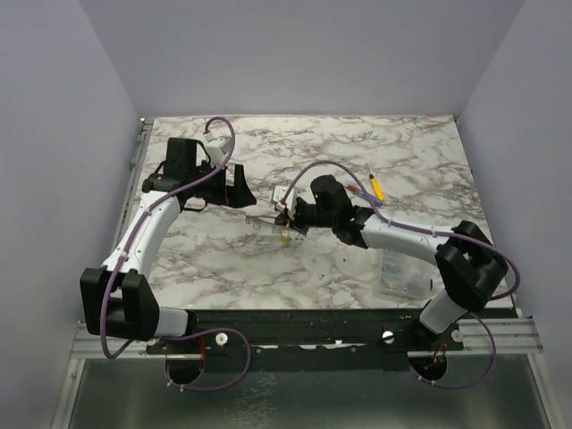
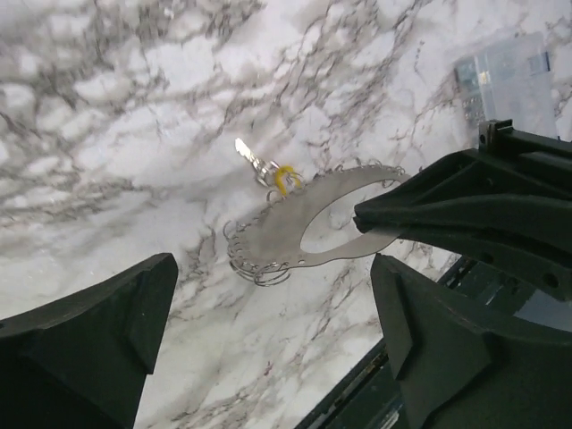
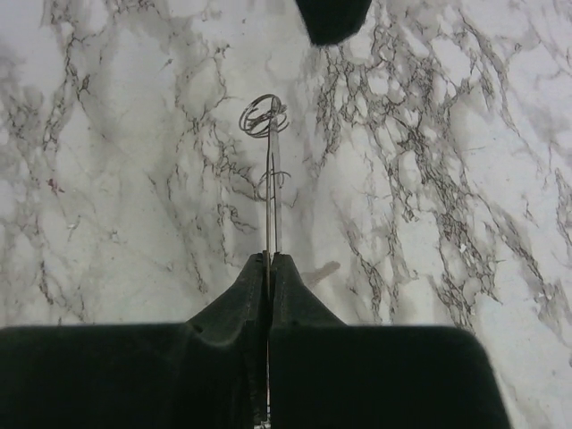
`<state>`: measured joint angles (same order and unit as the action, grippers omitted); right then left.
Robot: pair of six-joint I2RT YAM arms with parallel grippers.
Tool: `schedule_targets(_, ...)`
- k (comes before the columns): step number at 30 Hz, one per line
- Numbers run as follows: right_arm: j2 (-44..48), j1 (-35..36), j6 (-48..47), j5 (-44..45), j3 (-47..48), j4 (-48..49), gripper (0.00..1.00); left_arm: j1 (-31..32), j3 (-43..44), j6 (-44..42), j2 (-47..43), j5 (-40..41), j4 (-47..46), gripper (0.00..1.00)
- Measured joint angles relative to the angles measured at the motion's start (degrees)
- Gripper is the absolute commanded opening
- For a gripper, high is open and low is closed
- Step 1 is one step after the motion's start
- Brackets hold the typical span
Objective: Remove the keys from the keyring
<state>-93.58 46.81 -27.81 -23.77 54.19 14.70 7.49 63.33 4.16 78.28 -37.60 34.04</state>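
Thin grey metal keyring [image 2: 268, 234], dull sheen; smooth marble-look table [image 2: 125, 134]; matt black plastic right pincer [image 3: 270, 259].

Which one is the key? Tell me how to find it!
Over the middle of the marble table, find the flat grey keyring that the right arm's black fingers pinch. The key hangs off its rim: a tiny silver blade with a yellow head, the only yellow bit among bare little wire loops.
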Motion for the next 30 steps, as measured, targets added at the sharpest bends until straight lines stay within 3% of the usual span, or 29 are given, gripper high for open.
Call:
schedule_targets(8,5.11,-2.51,0.24,-5.07,12.57,-19.71,0.01,-0.61,8.61,-12.22,-6.78,-5.33,1.51,0.99)
schedule_targets(16,7.48,-2.51,-0.24,-10.84,22.08,-34.62,0.01,0.15,9.14,-20.28,-10.36,-14.21,2.16,0.92)
schedule_targets(21,7.89,-2.51,-0.2,-13.55,26.03,-40.15,0.01,3.87,7.91,-21.27,-10.84,-17.05,2.21,0.88)
schedule_targets(30,7.89,-2.51,0.7,-16.02,29.16,-45.18,0.01,11.02,6.29,-20.52,-11.85,-16.98,2.45,0.68)
